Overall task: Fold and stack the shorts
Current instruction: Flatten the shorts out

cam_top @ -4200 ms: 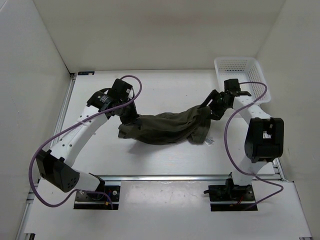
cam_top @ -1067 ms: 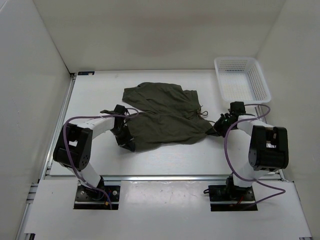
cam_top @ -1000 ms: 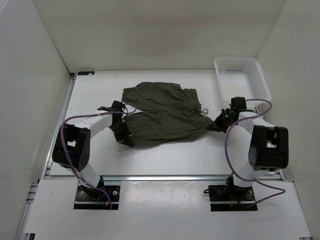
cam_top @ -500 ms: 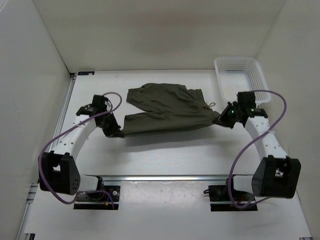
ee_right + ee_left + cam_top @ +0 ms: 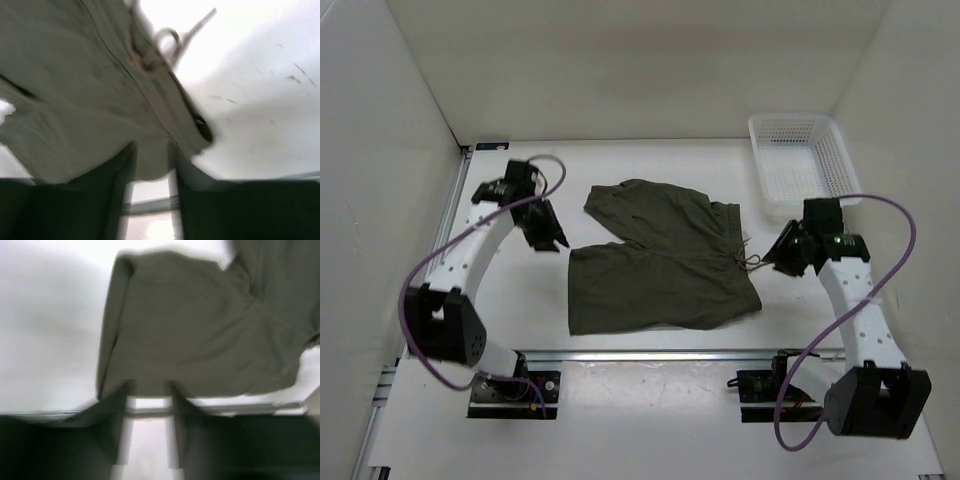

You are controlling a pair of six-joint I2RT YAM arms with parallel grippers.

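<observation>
From overhead I see the shorts (image 5: 660, 265) spread flat on the table (image 5: 650, 165), with the drawstring (image 5: 752, 260) trailing off their right edge. My left gripper (image 5: 548, 236) hangs just left of the leg hems, apart from them. My right gripper (image 5: 781, 256) sits just beside the drawstring.

Left wrist view, blurred: the fingers (image 5: 116, 440) are parted and grip nothing, with cloth lying beyond the tips.

Right wrist view: the fingers (image 5: 120, 190) are likewise parted and unloaded, with cloth and drawstring beyond.

A lab rig: white walls (image 5: 620, 70) enclose the table (image 5: 650, 165).
</observation>
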